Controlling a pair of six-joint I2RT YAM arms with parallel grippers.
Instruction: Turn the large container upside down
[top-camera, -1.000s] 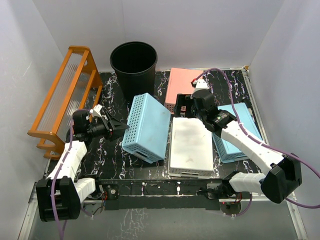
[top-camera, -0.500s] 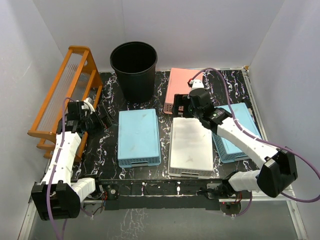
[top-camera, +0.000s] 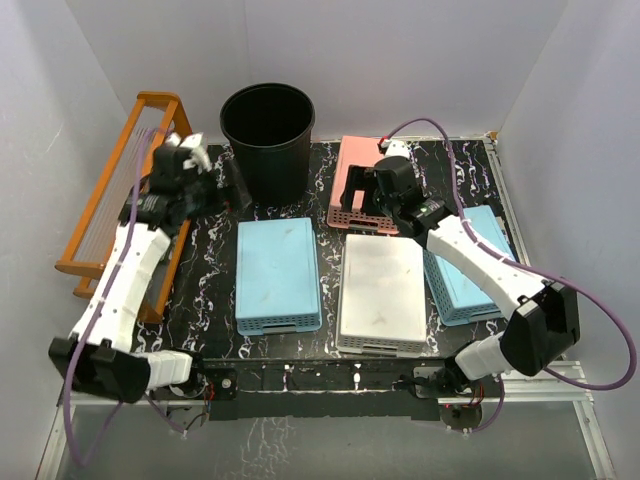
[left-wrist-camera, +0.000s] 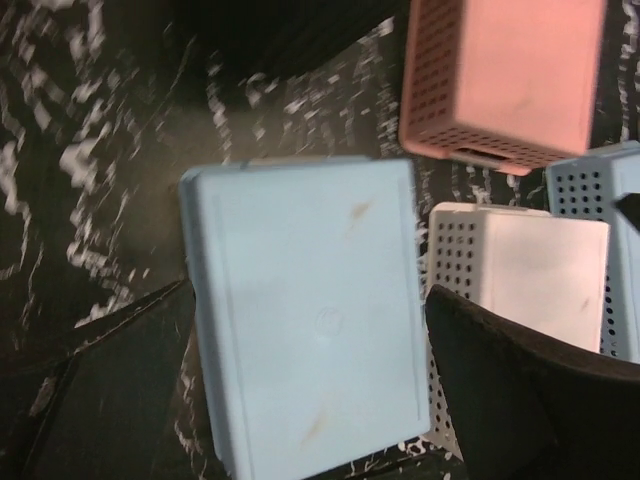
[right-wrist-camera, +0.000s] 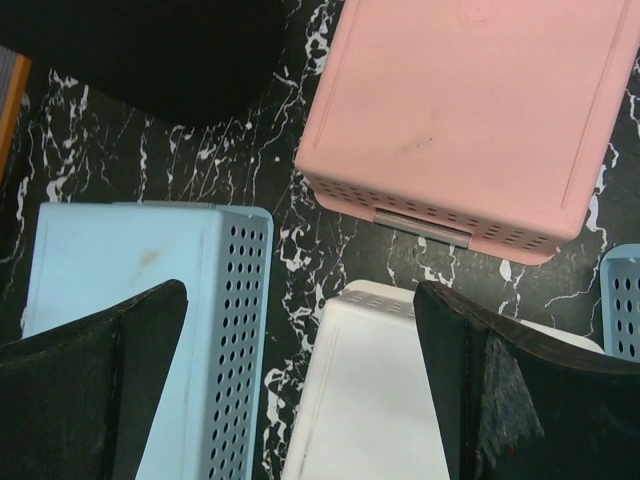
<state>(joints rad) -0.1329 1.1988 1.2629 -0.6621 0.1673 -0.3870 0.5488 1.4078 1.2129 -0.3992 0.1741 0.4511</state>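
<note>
Now the black bin (top-camera: 267, 135) stands upright; left gripper (top-camera: 222, 186) beside it and right gripper (top-camera: 366, 207) farther right both gape wide, empty

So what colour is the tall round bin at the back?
The large container is plain black, clearest in the top view.

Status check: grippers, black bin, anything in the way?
Both open, empty: left gripper, right gripper. Upright black bin at back, left gripper close beside. In front, blue basket.
</note>
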